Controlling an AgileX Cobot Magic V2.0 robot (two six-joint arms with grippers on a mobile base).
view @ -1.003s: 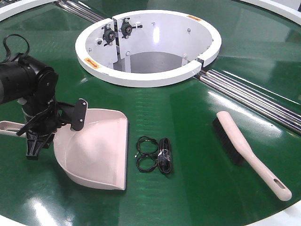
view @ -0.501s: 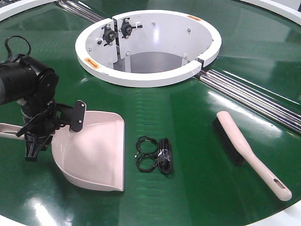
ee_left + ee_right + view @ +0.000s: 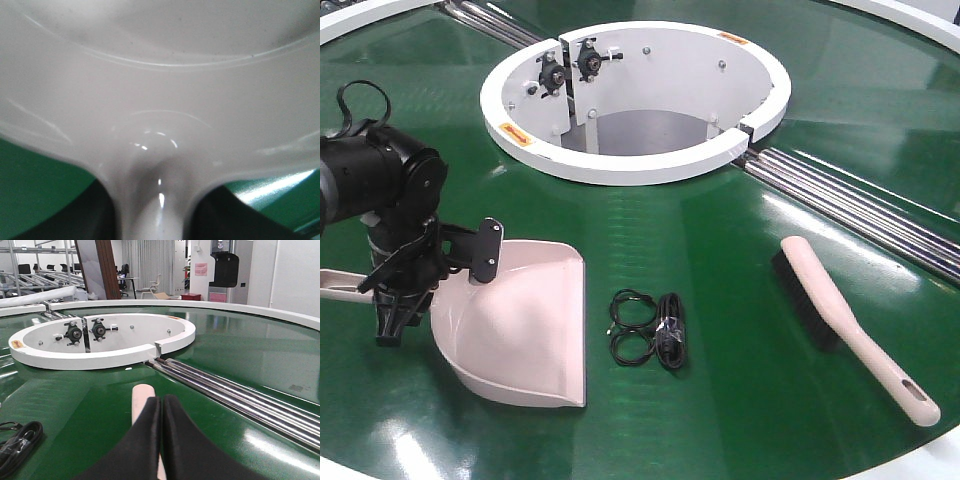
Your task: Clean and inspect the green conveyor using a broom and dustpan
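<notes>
Across the whole scene the green conveyor [image 3: 720,340] and its white hub [image 3: 620,165] at far centre are unchanged. Near left, the dustpan [image 3: 530,330] has slid slightly left over the last second, so its lip is now a bit further from the black cable bundle [image 3: 655,328]. The broom [image 3: 840,320] at near right hasn't moved. The left gripper [image 3: 428,285] is clamped on the dustpan's handle neck and shifted with it, so the grasp looks solid. The right gripper [image 3: 161,440] has its fingers pressed together, empty, well above the table, short of the broom. Sweeping likely hasn't begun; the right gripper needs to open first.
</notes>
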